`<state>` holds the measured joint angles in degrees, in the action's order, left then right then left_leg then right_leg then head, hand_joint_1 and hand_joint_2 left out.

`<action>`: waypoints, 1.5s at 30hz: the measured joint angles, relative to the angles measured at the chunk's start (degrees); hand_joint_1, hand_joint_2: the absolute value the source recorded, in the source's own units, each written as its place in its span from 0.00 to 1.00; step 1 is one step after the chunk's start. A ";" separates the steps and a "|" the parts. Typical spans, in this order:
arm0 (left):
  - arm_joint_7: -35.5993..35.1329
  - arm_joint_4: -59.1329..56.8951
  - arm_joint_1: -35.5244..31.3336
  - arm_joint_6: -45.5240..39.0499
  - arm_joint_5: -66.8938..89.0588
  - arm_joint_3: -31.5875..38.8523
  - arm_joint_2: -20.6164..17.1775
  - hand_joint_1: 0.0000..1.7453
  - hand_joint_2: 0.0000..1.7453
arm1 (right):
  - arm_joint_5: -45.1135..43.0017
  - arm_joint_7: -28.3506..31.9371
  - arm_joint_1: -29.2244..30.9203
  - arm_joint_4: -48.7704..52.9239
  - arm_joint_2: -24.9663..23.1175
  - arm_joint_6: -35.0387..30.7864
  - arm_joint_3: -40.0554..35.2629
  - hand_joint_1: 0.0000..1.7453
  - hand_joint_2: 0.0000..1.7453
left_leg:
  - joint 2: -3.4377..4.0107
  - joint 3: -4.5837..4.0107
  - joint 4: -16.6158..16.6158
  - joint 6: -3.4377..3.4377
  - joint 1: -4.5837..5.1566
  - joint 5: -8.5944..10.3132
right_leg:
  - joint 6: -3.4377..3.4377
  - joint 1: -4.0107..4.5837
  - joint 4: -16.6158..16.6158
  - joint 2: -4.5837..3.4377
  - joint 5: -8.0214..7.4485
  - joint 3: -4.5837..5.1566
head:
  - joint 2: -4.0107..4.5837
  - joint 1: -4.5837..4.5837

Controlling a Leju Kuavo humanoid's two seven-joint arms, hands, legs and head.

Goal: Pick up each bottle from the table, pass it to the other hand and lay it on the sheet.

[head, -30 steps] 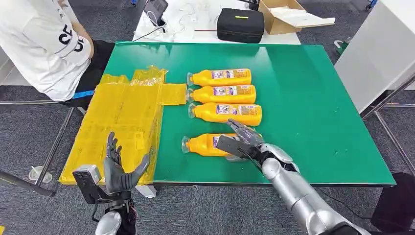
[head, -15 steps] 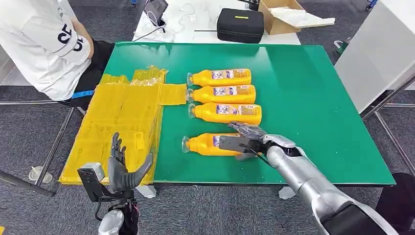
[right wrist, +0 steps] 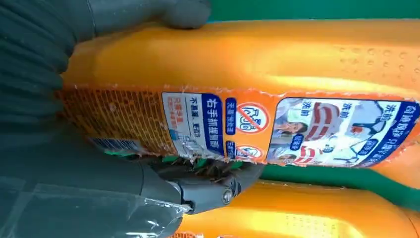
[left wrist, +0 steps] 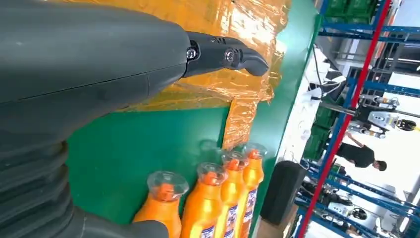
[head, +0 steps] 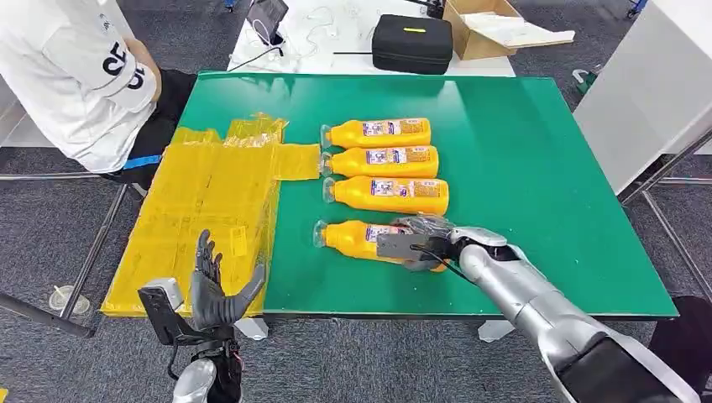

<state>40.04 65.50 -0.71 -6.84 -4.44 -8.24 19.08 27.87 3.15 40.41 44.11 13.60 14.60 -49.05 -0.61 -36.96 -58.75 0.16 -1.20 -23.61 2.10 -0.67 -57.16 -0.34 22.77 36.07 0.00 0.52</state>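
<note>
The right hand (head: pixel 424 242) is wrapping its fingers (right wrist: pixel 208 186) around the nearest bottle (head: pixel 361 239), gripping its labelled end — ready to lift. The left hand (head: pixel 214 290) is waiting over the sheet (head: pixel 210 201), fingers spread. Three more bottles (head: pixel 382 161) are lying just beyond on the tabletop (head: pixel 537 185) — close neighbours.

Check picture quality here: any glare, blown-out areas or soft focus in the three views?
Head view: even light, sharp, mild sheen on the green table. Left wrist view: the background beyond the table is overexposed, and the yellow sheet glints. Right wrist view: the held bottle shows a soft highlight, label legible, right hand slightly soft.
</note>
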 measured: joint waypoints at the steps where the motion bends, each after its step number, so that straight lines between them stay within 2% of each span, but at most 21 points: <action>1: 0.00 -0.09 0.00 0.00 -0.19 0.02 0.00 0.00 1.00 | -0.80 0.19 -0.05 0.02 0.15 -0.54 -0.11 1.00 1.00 | -0.01 0.00 0.00 0.00 0.00 0.00 | 0.00 0.00 0.00 0.00 0.00 0.00 | 0.00 0.00; 6: 0.00 -0.09 0.16 -0.07 -0.39 0.04 0.00 0.00 1.00 | -4.61 1.20 -2.79 2.82 1.27 -5.73 0.59 1.00 1.00 | -0.03 -0.03 0.00 0.00 0.00 -0.01 | 0.00 0.01 0.00 0.01 0.01 0.00 | -0.02 0.00; 11: 0.07 0.76 0.99 -0.52 -0.39 0.02 0.00 0.00 1.00 | -4.24 3.38 -10.49 10.35 0.07 -19.11 6.66 1.00 1.00 | -0.02 -0.08 0.01 0.02 -0.02 -0.05 | 0.00 0.02 0.00 0.01 0.02 0.02 | 0.00 0.00; 14: 0.07 1.79 1.63 -0.70 -0.39 0.00 0.00 0.00 1.00 | -2.51 4.96 -15.19 14.87 -2.32 -23.94 11.24 1.00 1.00 | -0.01 -0.08 0.02 0.02 -0.03 -0.06 | -0.01 0.04 0.00 0.00 0.03 0.08 | 0.00 0.00; 21: 0.09 3.39 2.45 -0.72 -0.39 -0.02 0.00 0.00 1.00 | -0.67 5.75 -19.78 20.55 -5.51 -25.38 17.60 1.00 1.00 | -0.01 -0.09 0.03 0.02 0.00 -0.03 | -0.01 0.00 0.00 0.01 0.03 0.08 | 0.00 0.00; 25: 0.09 4.57 2.99 -0.87 -0.39 -0.39 0.00 0.00 1.00 | 1.27 11.62 -23.43 23.90 -8.41 -34.51 21.91 1.00 1.00 | -0.02 -0.11 0.02 0.00 0.01 -0.01 | 0.00 -0.02 0.00 0.01 0.02 0.08 | 0.00 0.00; 32: 0.09 4.65 3.02 -0.87 -0.39 -0.44 0.00 0.00 1.00 | 1.38 12.27 -23.65 24.32 -8.58 -35.56 22.13 1.00 1.00 | -0.02 -0.11 0.01 0.00 0.01 -0.01 | 0.00 -0.02 0.00 0.01 0.02 0.08 | -0.02 0.04; 33: -0.33 5.86 3.26 0.00 -0.72 -1.60 -0.02 0.00 1.00 | 2.01 17.14 -26.66 27.41 -11.57 -42.83 25.49 1.00 1.00 | -0.03 -0.11 0.01 0.01 -0.01 -0.02 | -0.01 0.01 0.00 0.01 0.04 0.09 | 0.00 0.00; 34: -0.81 6.47 3.27 0.78 -1.22 -2.10 -0.07 0.00 1.00 | 1.80 19.46 -27.69 28.58 -12.74 -45.10 26.90 1.00 1.00 | -0.03 -0.11 0.02 0.02 -0.01 -0.04 | -0.01 0.01 0.00 0.01 0.04 0.09 | 0.00 0.02; 36: -4.54 8.63 2.76 8.53 -6.18 -5.28 -0.72 0.00 1.00 | -1.05 26.94 -31.44 30.10 -16.41 -46.60 30.82 1.00 1.00 | -0.01 -0.11 0.04 0.04 -0.03 -0.06 | -0.03 0.03 0.00 0.01 0.06 0.11 | 0.00 0.02; 37: -7.71 9.14 1.03 16.69 -10.51 -8.10 -1.47 0.00 1.00 | -1.53 34.06 -33.29 28.77 -19.56 -46.31 31.63 1.00 1.00 | 0.02 -0.10 0.04 0.04 -0.03 -0.04 | -0.03 0.03 0.00 0.00 0.05 0.11 | 0.00 -0.02; 39: -8.70 8.90 -0.28 19.13 -11.32 -9.31 -1.86 0.00 1.00 | -1.22 36.20 -33.71 27.25 -21.31 -47.54 31.39 1.00 1.00 | 0.01 -0.09 0.04 0.05 -0.02 -0.03 | -0.03 0.02 0.00 0.00 0.04 0.10 | 0.00 0.02; 45: -10.21 6.32 -2.83 23.17 -13.62 -11.34 -2.21 0.00 1.00 | -2.73 36.65 -33.70 22.84 -24.28 -49.61 26.54 1.00 1.00 | 0.03 -0.08 0.04 0.07 -0.03 -0.02 | -0.03 0.03 -0.01 0.00 0.04 0.11 | 0.00 0.00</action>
<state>29.83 71.82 -3.54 16.33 -18.05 -19.58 16.87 25.14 39.80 6.71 66.95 -10.69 -35.01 -22.51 -0.58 -37.04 -58.71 0.22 -1.23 -23.63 2.07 -0.64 -57.17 -0.34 22.81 36.17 0.00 0.52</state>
